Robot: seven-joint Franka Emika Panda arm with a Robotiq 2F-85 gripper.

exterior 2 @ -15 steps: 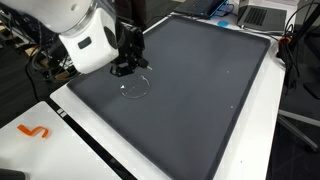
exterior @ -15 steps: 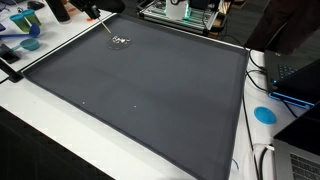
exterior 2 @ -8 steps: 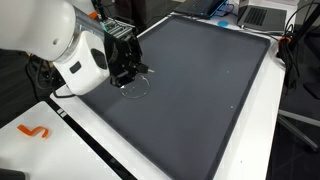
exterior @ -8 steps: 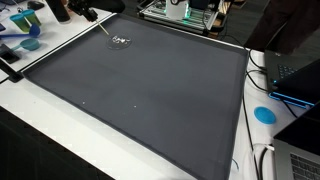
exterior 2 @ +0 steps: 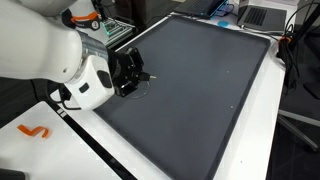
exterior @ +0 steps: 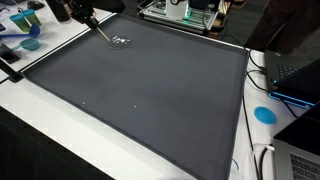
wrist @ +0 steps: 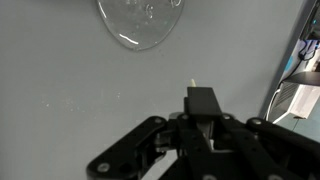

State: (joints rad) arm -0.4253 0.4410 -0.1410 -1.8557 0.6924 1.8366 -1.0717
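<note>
A small clear round dish (wrist: 141, 20) lies on the dark grey mat (wrist: 70, 110) ahead of my gripper (wrist: 203, 100). In an exterior view the dish (exterior: 121, 40) sits near the mat's far corner (exterior: 140, 90). My gripper (exterior: 88, 17) is beside it, slightly above the mat. The jaws stand together on a thin pale stick (exterior: 102, 31) that slants down toward the dish; only its tip (wrist: 192, 83) shows in the wrist view. In an exterior view the gripper (exterior 2: 131, 74) and the white arm (exterior 2: 60, 60) hide most of the dish.
The mat lies on a white table (exterior 2: 180, 160). Green cups and blue scoops (exterior: 30, 42) stand beyond the mat's corner, and a blue disc (exterior: 264, 114) and a laptop (exterior: 297, 75) lie past its other side. An orange piece (exterior 2: 35, 131) rests on the table edge. Cables (exterior: 262, 160) trail nearby.
The arm has swung and lowered near the mat's corner, bringing the gripper and stick slightly closer to the clear dish. The dish has stayed in place.
</note>
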